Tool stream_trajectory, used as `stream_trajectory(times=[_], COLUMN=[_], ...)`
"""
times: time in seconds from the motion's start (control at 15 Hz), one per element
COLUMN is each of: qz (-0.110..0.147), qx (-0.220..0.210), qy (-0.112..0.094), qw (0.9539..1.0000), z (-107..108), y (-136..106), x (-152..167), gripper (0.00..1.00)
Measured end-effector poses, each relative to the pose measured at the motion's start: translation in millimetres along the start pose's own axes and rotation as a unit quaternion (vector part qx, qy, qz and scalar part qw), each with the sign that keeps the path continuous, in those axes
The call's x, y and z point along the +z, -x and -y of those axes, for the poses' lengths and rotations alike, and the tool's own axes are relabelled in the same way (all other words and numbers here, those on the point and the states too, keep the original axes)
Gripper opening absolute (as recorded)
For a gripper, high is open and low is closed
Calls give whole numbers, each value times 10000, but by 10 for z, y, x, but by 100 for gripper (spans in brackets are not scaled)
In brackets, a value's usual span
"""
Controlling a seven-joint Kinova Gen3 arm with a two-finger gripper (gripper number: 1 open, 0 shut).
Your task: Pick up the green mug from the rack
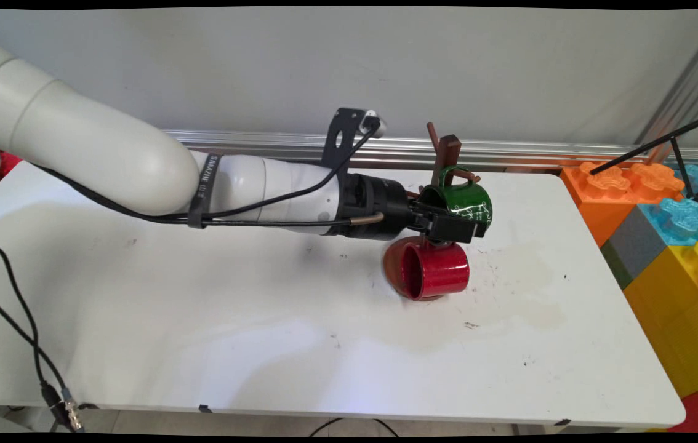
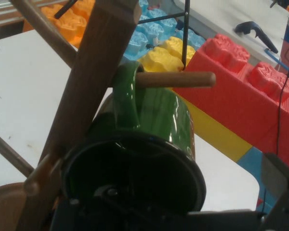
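Main view: my gripper (image 1: 455, 226) at green mug (image 1: 469, 202) hung by its handle on wooden rack (image 1: 445, 159) peg; red mug (image 1: 435, 269) hanging below; can't tell finger state.

White markings show on the side of the green mug (image 1: 466, 203), right of centre in the main view, but they cannot be read. A dark strap (image 1: 204, 191) around the arm carries small lettering, also illegible.

Green mug (image 1: 463, 203) hung by its handle on wooden rack peg (image 2: 176, 79), red mug (image 1: 435, 271) hanging below
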Motion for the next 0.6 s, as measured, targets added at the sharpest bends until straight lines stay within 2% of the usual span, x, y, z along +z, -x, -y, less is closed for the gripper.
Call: stream_trajectory(times=[0.07, 0.13, 0.6], qz=[-10, -18, -44], qx=[-15, -27, -118], qy=[3, 3, 20], qw=[10000, 10000, 9999], z=[-4, -6, -20], y=[4, 9, 38], x=[26, 44, 110], gripper=[100, 0, 0])
